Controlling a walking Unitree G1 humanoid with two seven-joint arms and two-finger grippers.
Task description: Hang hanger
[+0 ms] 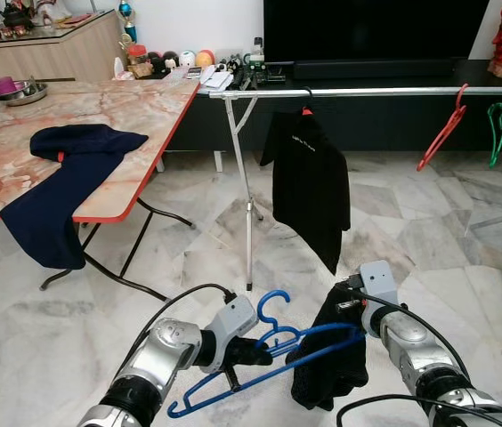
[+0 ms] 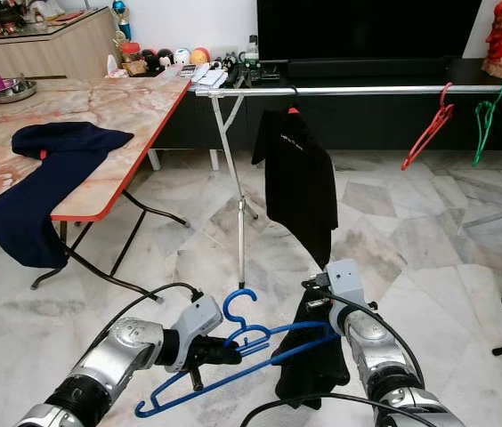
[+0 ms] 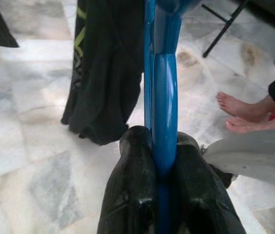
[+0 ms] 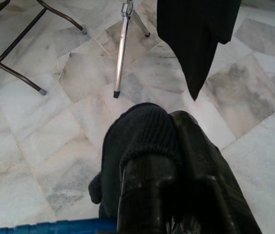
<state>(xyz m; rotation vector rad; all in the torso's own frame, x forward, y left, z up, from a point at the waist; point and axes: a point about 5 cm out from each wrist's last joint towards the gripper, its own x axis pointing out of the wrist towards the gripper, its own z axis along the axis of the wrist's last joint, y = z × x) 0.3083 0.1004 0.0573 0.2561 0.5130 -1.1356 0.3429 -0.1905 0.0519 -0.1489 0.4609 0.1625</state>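
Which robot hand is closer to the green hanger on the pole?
Right. The right gripper, holding a black garment, is below the green hanger. The left gripper, gripping the blue hanger, is farther over.

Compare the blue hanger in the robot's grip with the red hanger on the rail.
The blue hanger is clamped in the left gripper, low over the floor; the red hanger hangs by its hook from the metal rail. The blue one lies tilted beside a black garment held by the right gripper; the red one hangs bare. Both look like plastic clothes hangers.

marble table [image 1: 135, 107], navy cloth [image 1: 60, 191] (draped), television [image 1: 371, 31]
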